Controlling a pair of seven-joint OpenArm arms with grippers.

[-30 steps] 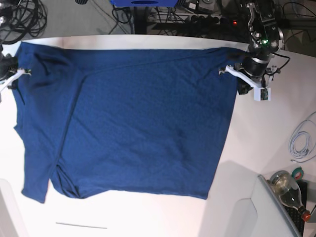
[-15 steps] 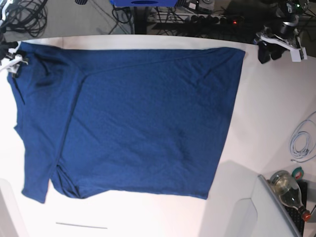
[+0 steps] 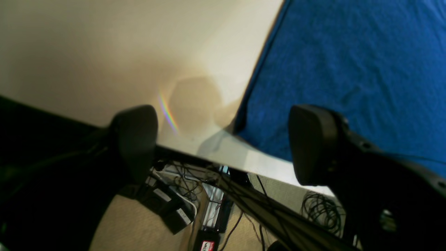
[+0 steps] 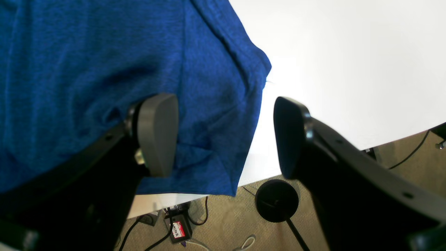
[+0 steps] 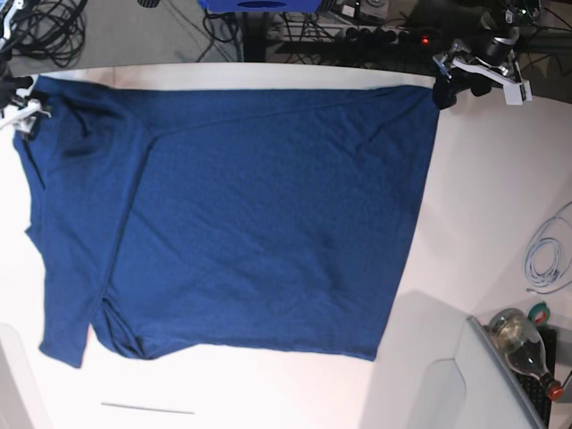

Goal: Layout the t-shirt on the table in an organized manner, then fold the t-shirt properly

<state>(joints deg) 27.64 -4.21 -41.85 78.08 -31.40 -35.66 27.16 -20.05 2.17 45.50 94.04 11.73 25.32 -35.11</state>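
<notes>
The t-shirt (image 5: 241, 214), plain dark navy cloth, lies spread flat on the white tabletop (image 5: 483, 206), its top hem running along the tabletop's far edge. Relative to the t-shirt in the base view: a fold crease crosses its upper part diagonally, a small bunch of cloth sits at its lower-left corner, and a thin dark seam line (image 5: 147, 409) marks the tabletop below that corner.

Left gripper (image 5: 460, 79), at the t-shirt's upper-right corner: jaws spread wide with nothing between them. In the left wrist view the gripper (image 3: 223, 143) hangs over the tabletop's edge, above the t-shirt's (image 3: 348, 69) corner, with one fingertip over the cloth.

Right gripper (image 5: 20, 116), at the t-shirt's upper-left corner, partly cut off by the picture's edge. In the right wrist view its (image 4: 224, 136) jaws stand apart, framing the t-shirt's (image 4: 104, 69) rumpled corner without clamping it; one dark fingertip (image 4: 158, 132) lies over the cloth, the other over bare tabletop (image 4: 348, 62).

Well to the right of the t-shirt: a coiled white cable (image 5: 547, 255) and, lower, a glass bottle (image 5: 523, 344).
</notes>
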